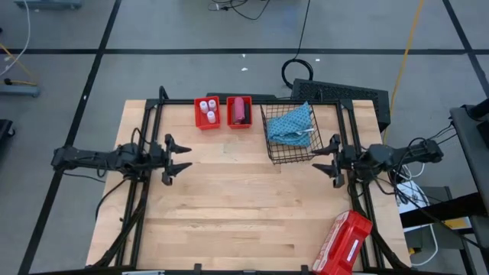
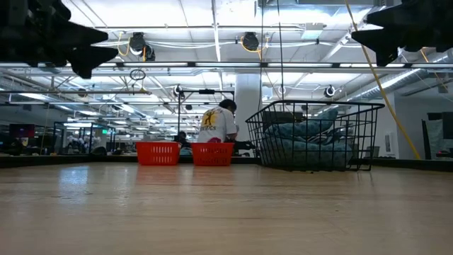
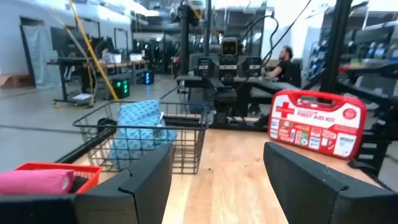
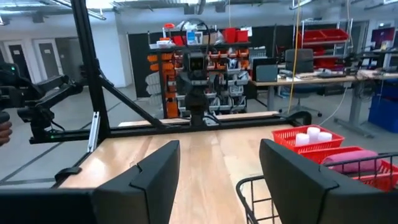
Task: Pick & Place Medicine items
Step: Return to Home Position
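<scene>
Two small red bins stand at the table's far edge. One bin (image 1: pixel 207 112) holds tiny white-capped vials (image 4: pixel 314 134). The other (image 1: pixel 239 111) holds the pink tube (image 3: pixel 36 182), lying on its side. No brown or black box stands on the table. My left gripper (image 1: pixel 179 156) hovers open above the table's left half, fingers pointing right. My right gripper (image 1: pixel 325 158) hovers open at the right, fingers pointing left, just near of the wire basket (image 1: pixel 289 134). Both are high off the wood in the low view and touch nothing.
The black wire basket (image 2: pixel 315 134) holds a blue patterned cloth (image 3: pixel 140 124) and stands right of the bins. A red first-aid case (image 1: pixel 341 243) lies at the near right corner. Bare wood (image 1: pixel 244 198) lies between the arms. A person sits in the room beyond.
</scene>
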Robot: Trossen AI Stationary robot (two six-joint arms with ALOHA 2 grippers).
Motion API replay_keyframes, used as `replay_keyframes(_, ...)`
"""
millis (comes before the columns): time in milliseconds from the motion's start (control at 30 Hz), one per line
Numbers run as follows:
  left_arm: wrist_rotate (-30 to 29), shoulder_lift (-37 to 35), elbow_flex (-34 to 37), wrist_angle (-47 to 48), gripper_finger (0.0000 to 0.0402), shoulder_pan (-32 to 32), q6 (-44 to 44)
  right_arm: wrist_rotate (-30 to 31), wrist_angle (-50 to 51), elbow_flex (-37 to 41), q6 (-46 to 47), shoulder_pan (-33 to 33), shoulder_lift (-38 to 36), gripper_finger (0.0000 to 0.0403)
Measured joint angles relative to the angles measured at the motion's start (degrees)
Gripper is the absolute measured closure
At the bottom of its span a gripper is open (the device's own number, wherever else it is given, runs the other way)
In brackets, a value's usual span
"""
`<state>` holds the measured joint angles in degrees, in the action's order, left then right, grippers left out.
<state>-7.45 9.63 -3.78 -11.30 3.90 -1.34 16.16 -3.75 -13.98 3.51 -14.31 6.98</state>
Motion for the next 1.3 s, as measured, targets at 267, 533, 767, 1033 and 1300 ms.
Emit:
replay_keyframes(267, 0.82, 0.48, 2.87, -3.84, 0.0146, 0.00, -1.30, -0.07, -2.13, 3.80, -2.93, -0.02, -2.13, 0.0193)
replay_keyframes(533, 1.41, 0.48, 2.87, -3.79, 0.0146, 0.00, -0.64, -4.25, -2.00, 7.18, -4.87, 0.00, -2.18, 0.0193)
replay_keyframes(767, 1.40, 0.48, 2.87, -3.79, 0.0146, 0.00, -1.84, -4.35, -2.00, 7.45, -10.75, -0.01, -2.18, 0.0193)
replay_keyframes(1033, 1.40, 0.48, 2.89, -3.77, 0.0146, 0.00, -1.49, -4.33, -1.98, 7.45, -11.84, -0.01, -1.87, 0.0193)
replay_keyframes(1300, 1.38, 0.48, 2.89, -3.77, 0.0146, 0.00, -1.48, -4.33, -1.98, 7.45, -11.76, -0.01, -1.87, 0.0193)
